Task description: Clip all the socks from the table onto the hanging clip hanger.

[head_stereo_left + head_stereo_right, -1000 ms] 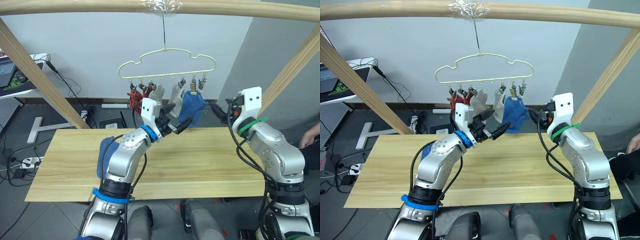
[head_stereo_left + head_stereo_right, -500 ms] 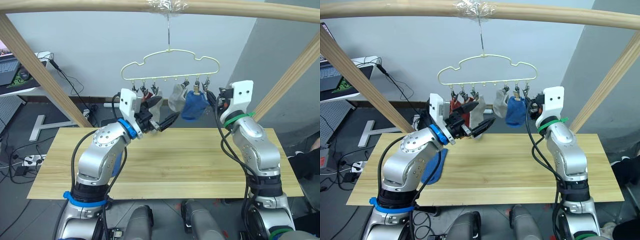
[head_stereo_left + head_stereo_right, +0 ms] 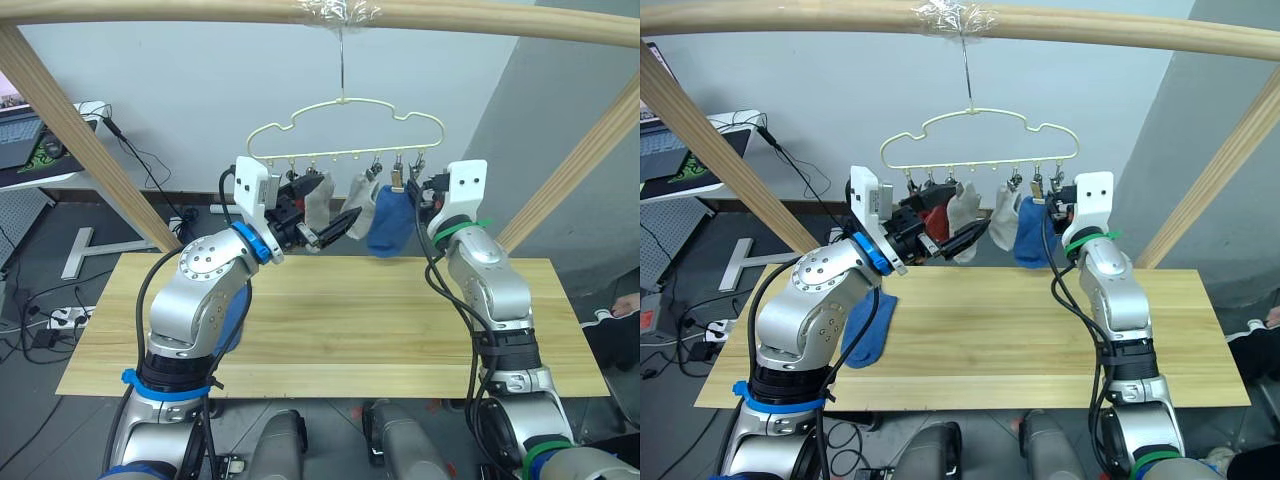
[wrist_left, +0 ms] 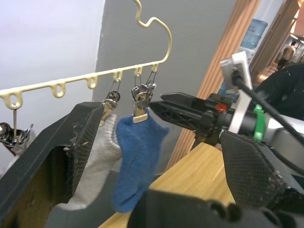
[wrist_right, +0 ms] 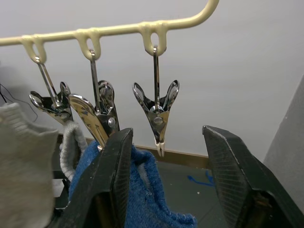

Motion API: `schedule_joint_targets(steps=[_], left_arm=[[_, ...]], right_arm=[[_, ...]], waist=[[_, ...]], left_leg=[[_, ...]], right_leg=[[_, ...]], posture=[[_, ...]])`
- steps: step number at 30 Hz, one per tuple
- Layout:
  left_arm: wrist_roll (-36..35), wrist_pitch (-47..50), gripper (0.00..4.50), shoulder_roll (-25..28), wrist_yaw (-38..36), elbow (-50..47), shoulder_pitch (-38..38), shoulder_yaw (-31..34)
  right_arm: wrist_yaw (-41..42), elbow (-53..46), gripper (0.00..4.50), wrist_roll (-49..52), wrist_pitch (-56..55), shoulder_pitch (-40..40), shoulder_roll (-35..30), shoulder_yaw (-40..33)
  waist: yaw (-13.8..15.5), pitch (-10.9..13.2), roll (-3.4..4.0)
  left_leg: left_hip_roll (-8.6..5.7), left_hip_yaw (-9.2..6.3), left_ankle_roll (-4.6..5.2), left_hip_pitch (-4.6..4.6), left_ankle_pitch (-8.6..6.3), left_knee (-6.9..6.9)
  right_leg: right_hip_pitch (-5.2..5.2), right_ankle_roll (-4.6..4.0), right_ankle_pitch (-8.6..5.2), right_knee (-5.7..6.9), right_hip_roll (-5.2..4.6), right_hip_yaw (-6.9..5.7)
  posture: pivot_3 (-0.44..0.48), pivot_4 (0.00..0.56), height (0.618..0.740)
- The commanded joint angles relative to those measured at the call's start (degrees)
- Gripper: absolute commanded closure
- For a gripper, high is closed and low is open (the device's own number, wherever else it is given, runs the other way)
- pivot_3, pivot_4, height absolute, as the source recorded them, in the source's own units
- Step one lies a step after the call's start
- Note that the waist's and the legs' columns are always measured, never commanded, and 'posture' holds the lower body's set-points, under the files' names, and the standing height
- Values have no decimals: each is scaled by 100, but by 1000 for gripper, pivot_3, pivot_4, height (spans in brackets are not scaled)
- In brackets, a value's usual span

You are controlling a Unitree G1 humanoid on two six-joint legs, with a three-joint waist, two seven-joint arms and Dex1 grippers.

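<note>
While the last blue sock lies on the worktop, the parted right hand should squeeze the empty clip; the left hand gapes empty.

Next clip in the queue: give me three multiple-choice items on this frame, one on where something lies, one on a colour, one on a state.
1. Where is the sock that is not yet hung?
A) on the table, at the robot's left
B) on the floor
C) in the right gripper

2. What colour is that sock?
A) red
B) grey
C) blue

3. What state is the end clip in front of the right gripper in?
A) holding a grey sock
B) bare
C) broken off

Key: 1 A, the sock lies on the table. 2 C, it is blue. 3 B, the end clip on the clip hanger hangs bare between the fingers of the open right gripper.
</note>
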Motion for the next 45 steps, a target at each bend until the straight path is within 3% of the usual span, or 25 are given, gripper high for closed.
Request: schedule_joint_targets(steps=[1, 23, 26, 31, 45], left_arm=[[-79, -58, 0, 45, -15, -228, -125, 71], [-136, -51, 0, 23, -11, -146, -464, 76], [-151, -44, 0, 15, -5, -167, -463, 65], [-169, -30, 0, 10, 6, -201, -467, 54], [-192, -10, 0, -21, 15, -256, -451, 28]], right_arm=[[-95, 167, 2073, -98, -316, -261, -9, -93], [-102, 1064, 2073, -95, -963, -819, 144, -121], [-90, 1065, 2687, -71, -972, -842, 162, -127], [-77, 1073, 4328, -30, -987, -858, 189, -153], [-6, 1049, 4379, -80, -978, -850, 147, -116]], waist=[[6, 0, 0], [23, 0, 0], [24, 0, 0], [25, 0, 0], [31, 0, 0]], left_leg=[[0, -1, 0, 0, 0, 0], [2, -2, 0, 0, 0, -3], [2, -2, 0, 0, 0, -2], [1, -3, 0, 0, 0, -2], [1, -2, 0, 0, 0, -2]], right_leg=[[0, 0, 0, 0, 0, -2], [0, -1, 1, 1, 1, -2], [0, -1, 1, 2, 1, -2], [0, -1, 1, 3, 1, -3], [0, -1, 1, 4, 0, -2]], posture=[[-1, 232, 740], [7, 234, 740], [7, 234, 740], [8, 233, 740], [7, 226, 740]])
